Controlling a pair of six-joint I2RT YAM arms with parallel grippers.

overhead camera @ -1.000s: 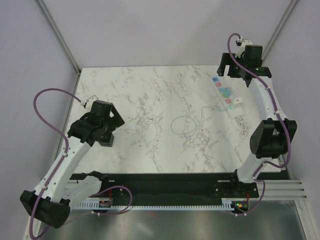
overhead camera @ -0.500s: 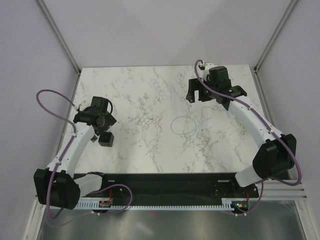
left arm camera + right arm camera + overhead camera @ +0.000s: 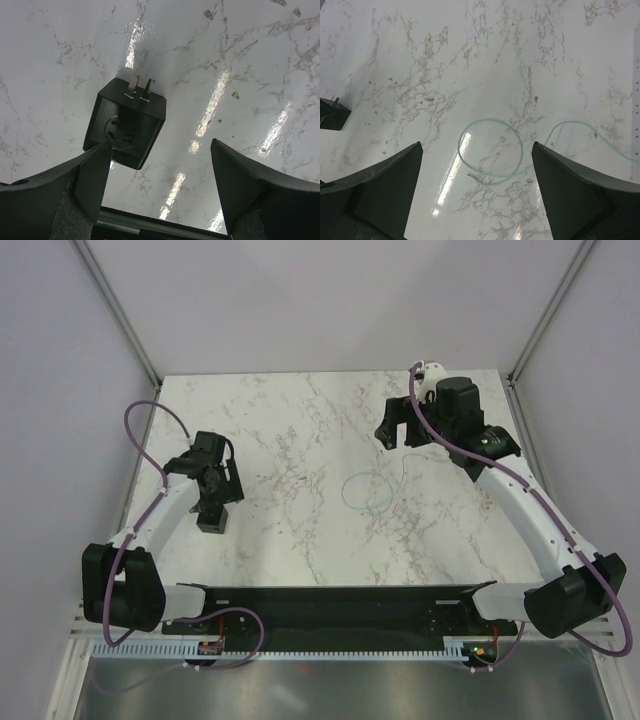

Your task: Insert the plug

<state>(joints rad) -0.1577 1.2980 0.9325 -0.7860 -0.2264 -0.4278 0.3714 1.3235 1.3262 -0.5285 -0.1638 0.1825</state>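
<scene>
The plug [image 3: 213, 519] lies on its side on the left, near part of the marble table [image 3: 300, 420], its two prongs level with the surface. The left gripper [image 3: 213, 502] hangs over it with the jaws wide apart and nothing held. In the left wrist view the plug [image 3: 126, 122] sits off-centre and skewed, close against one finger [image 3: 92, 172] and well clear of the other. That finger would likely meet a corner first and spin or skid the block on the glossy top, giving a crooked grip and prongs that miss the socket. The right gripper [image 3: 395, 430] is also wide and empty, above the coiled cable [image 3: 365, 492] at mid-table, which a low pass could snag.
</scene>
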